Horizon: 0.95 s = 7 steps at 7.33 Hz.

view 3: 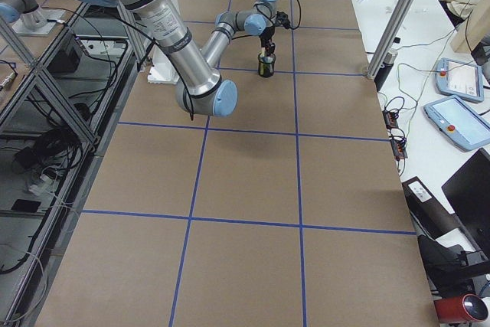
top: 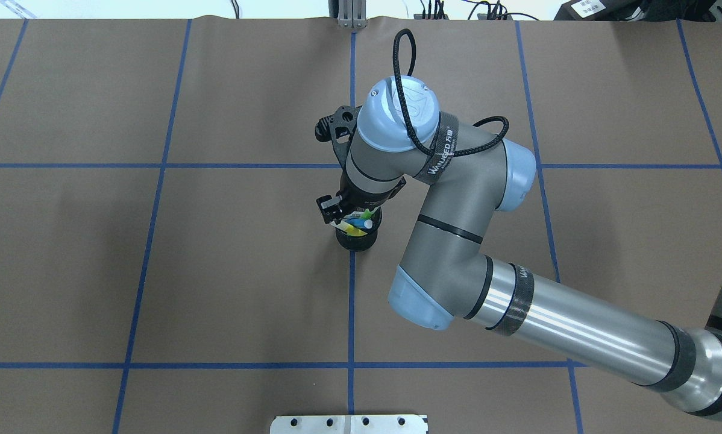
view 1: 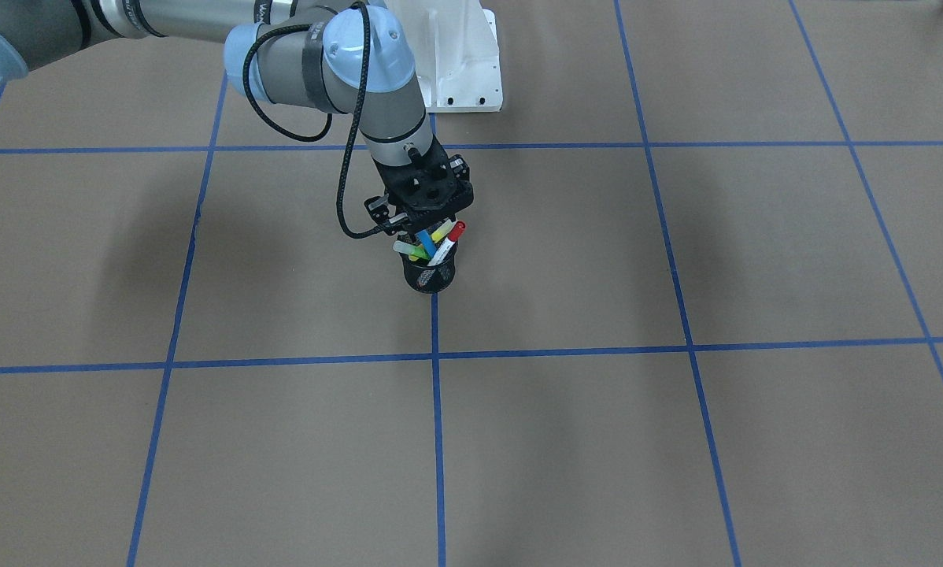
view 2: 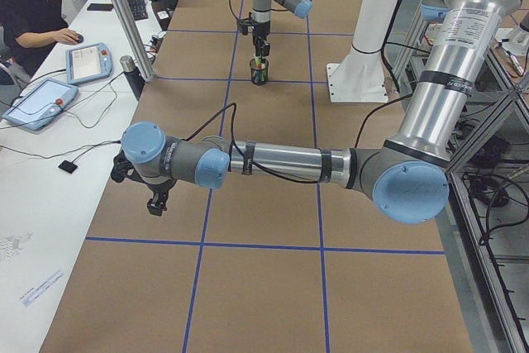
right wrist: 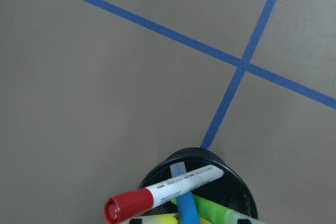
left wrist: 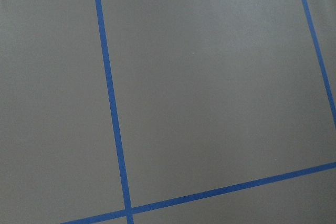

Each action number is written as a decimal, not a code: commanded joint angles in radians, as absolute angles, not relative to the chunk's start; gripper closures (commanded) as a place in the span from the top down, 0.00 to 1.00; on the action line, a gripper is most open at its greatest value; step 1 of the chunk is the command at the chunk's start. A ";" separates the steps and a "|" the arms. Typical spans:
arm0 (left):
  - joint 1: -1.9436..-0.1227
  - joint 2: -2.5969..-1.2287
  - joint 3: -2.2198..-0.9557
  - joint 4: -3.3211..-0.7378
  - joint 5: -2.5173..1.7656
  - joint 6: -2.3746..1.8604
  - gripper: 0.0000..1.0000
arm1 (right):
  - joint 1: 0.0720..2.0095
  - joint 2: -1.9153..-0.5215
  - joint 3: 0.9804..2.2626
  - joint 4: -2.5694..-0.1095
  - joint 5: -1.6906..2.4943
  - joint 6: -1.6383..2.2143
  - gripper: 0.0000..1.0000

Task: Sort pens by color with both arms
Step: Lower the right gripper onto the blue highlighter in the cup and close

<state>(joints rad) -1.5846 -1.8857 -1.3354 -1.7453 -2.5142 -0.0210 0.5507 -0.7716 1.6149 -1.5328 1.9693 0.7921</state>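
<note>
**Right claw low over the pen cup, all four pens inside**

The right claw [view 1: 423, 227] points straight down over the black mesh cup [view 1: 430, 279], with its fingers among the pen tops. They are partly spread. The blue pen [view 1: 426, 239] stands nearest to it, and its upper end runs up under the claw. No view shows whether the fingers are holding it.

The red-capped white pen [view 1: 449, 241] leans across the blue one with its cap out past the rim. The yellow highlighter [view 1: 441, 231] leans the same way, and the green pen [view 1: 416, 253] leans out the other way. All four pens are in the cup.

The cup stands upright on a blue tape line [view 1: 435, 331] of the brown table [view 1: 676, 441], between two crossings of the grid. Behind it, the right arm [top: 457, 205] bends back over the table towards the white base stand [view 1: 464, 71].

Well apart, towards the table's end, the left arm [view 2: 281, 161] stretches high above the surface. The left claw [view 2: 155, 204] hangs above bare brown paper near the edge, and its opening cannot be told from that side view. Beyond that edge, a person [view 2: 33, 6] in a dark top sits at a white bench.
</note>
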 commanded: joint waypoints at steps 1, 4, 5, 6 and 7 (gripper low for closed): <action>-1.585 -1.887 -1.333 -1.746 -2.514 -0.021 1.00 | 0.551 -0.781 1.620 -1.534 1.974 0.793 0.68; -1.585 -1.887 -1.335 -1.746 -2.514 -0.021 1.00 | 0.551 -0.781 1.620 -1.532 1.976 0.793 0.59; -1.585 -1.887 -1.335 -1.744 -2.514 -0.023 1.00 | 0.551 -0.781 1.620 -1.532 1.976 0.793 0.56; -1.585 -1.887 -1.332 -1.746 -2.514 -0.021 1.00 | 0.551 -0.781 1.620 -1.532 1.976 0.793 0.55; -1.585 -1.887 -1.331 -1.746 -2.514 -0.021 1.00 | 0.551 -0.781 1.620 -1.532 1.976 0.793 0.55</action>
